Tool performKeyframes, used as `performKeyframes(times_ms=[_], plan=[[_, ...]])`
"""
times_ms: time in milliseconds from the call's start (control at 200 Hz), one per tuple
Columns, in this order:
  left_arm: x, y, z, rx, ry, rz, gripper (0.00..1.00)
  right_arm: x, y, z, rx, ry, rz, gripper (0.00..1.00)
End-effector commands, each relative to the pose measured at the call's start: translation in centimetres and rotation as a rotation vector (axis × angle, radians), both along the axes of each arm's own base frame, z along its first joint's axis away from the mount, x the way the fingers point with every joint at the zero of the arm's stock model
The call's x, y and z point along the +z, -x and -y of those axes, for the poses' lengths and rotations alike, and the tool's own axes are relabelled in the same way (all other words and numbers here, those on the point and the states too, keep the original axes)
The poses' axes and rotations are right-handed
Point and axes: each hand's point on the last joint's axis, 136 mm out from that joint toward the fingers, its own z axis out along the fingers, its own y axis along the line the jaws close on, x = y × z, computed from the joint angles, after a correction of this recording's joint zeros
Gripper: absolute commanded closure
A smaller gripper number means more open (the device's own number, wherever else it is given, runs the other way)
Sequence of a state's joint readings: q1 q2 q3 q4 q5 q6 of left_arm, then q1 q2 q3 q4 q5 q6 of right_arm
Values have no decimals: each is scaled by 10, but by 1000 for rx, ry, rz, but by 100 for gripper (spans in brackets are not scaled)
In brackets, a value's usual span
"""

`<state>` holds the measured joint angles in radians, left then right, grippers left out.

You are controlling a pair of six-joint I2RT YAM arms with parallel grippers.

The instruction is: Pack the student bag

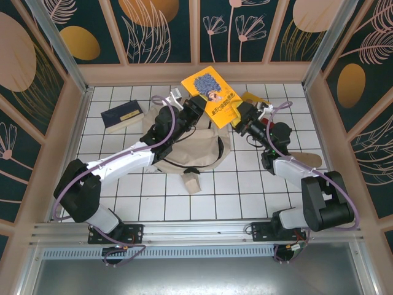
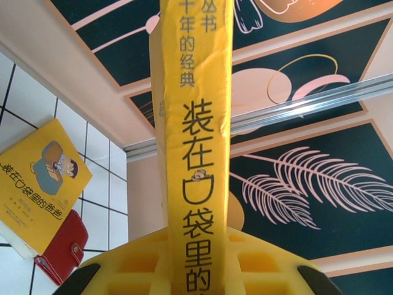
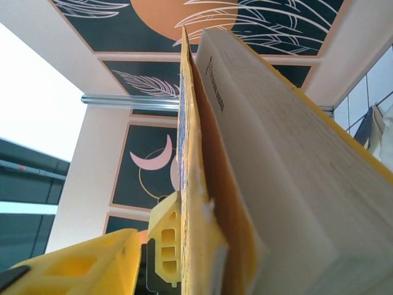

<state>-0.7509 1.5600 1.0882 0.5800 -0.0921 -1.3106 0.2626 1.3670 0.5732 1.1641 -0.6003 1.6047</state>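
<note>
The student bag [image 1: 206,149], beige with dark zip lines, lies flat in the middle of the tiled table. A yellow book [image 1: 210,88] with a blue-haired figure on its cover is held tilted in the air above the bag's far end. My left gripper [image 1: 195,110] is shut on its spine [image 2: 196,123], with both yellow fingers [image 2: 138,258] pressed to its sides. My right gripper [image 1: 241,117] has the book's page edge [image 3: 295,153] between its jaws. One finger [image 3: 166,239] is still clear of the cover, which stands off the pages. The other finger is hidden behind the book.
A dark blue book [image 1: 121,115] lies at the left of the bag. A second yellow book [image 2: 40,184] and a red wallet [image 2: 61,246] lie at the back right. A flat tan object [image 1: 304,158] rests near the right wall. The bag's strap [image 1: 192,182] trails toward me.
</note>
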Motion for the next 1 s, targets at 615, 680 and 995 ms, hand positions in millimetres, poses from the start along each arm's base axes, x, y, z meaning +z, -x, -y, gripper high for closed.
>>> performKeyframes(times_ms=[615, 680, 995], plan=[[-80, 15, -55, 96, -638, -163, 9, -13, -6, 32, -279, 442, 13, 99], [-98, 24, -54, 5, -794, -150, 8, -12, -5, 45, -331, 509, 5, 99], [-158, 60, -55, -352, -1281, -90, 12, -53, 10, 97, -506, 746, -156, 99]])
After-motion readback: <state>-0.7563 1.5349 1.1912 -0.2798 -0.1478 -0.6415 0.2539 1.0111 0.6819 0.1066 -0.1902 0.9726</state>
